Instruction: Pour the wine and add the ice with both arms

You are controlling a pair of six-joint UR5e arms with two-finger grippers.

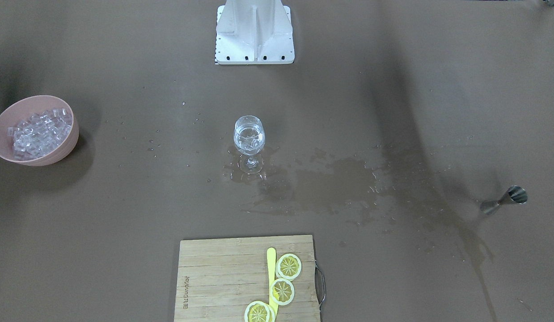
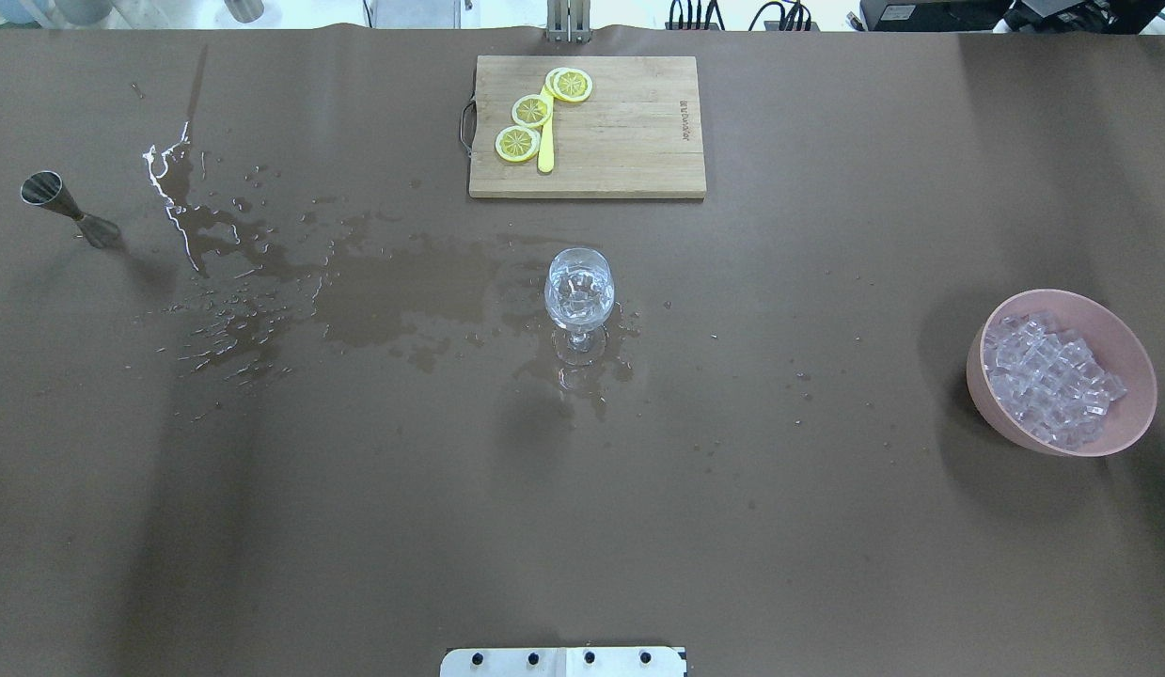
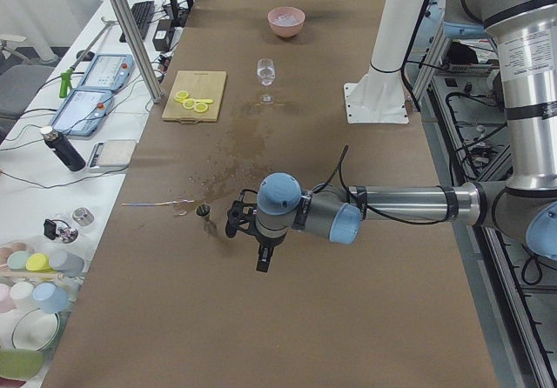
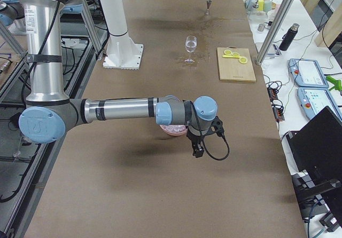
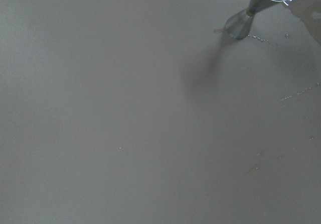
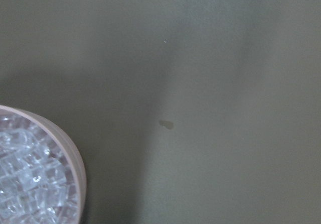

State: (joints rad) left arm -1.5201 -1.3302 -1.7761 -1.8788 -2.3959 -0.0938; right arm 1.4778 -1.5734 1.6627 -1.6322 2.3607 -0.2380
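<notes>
A wine glass (image 1: 249, 136) stands upright mid-table in a wet patch, holding clear wine and a few ice cubes; it also shows in the overhead view (image 2: 578, 291). A pink bowl (image 1: 57, 154) full of ice (image 1: 40, 132) stands at the robot's right end (image 2: 1062, 293). My left gripper (image 3: 263, 262) hangs over bare table beside a steel jigger (image 3: 204, 214). My right gripper (image 4: 197, 151) hangs just past the pink bowl (image 4: 171, 129). Both grippers show only in the side views, and both are open. Nothing shows in either.
A large spill (image 2: 375, 291) spreads from the glass toward the jigger (image 2: 65, 202). A wooden cutting board (image 2: 620, 141) with lemon slices (image 2: 518, 143) and a yellow knife lies at the far edge. The white stand (image 1: 254, 31) is on the robot's side.
</notes>
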